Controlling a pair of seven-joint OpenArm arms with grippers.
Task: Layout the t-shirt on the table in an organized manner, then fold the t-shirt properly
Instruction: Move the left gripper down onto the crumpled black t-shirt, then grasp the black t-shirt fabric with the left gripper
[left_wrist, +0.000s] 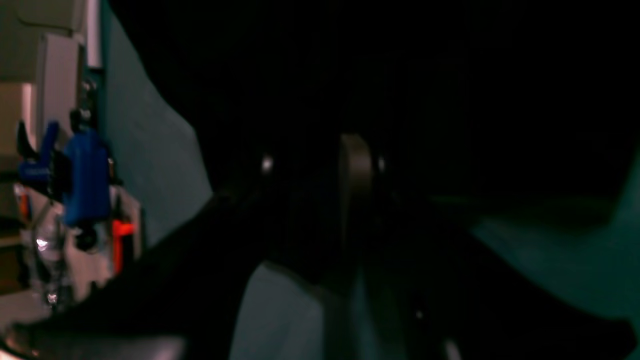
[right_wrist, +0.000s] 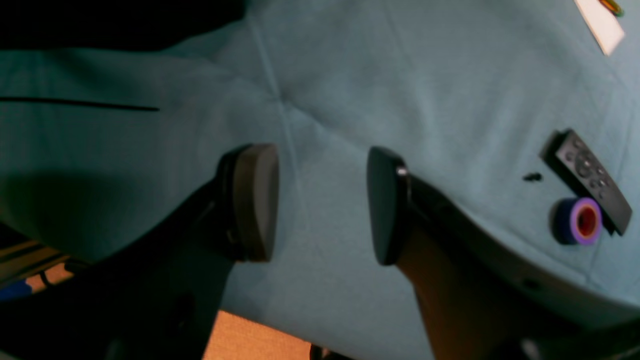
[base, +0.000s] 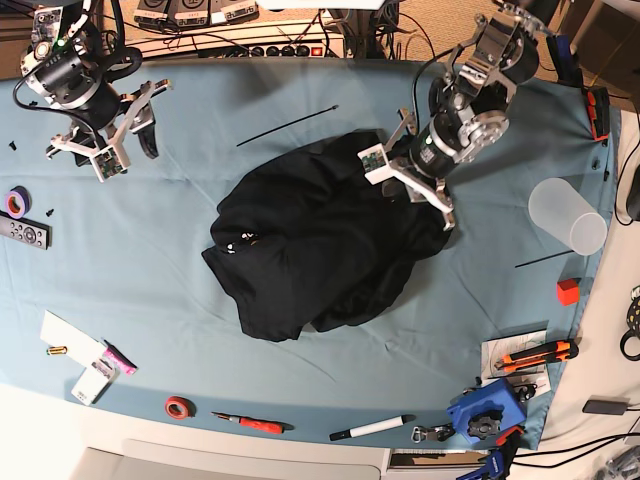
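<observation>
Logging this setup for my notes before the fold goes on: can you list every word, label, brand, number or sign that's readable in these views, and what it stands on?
No text can be read in any view.
The remote: buttons show, their markings too blurred to read.
The t-shirt: a crumpled black heap, with no print or tag text in view.
The white card and the paper under the orange utility knife: too small to read.
The marker: no legible label.

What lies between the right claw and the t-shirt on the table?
In the base view, only bare blue table cloth separates the right claw from the t-shirt; a thin black stick lies just beyond that stretch.
</observation>
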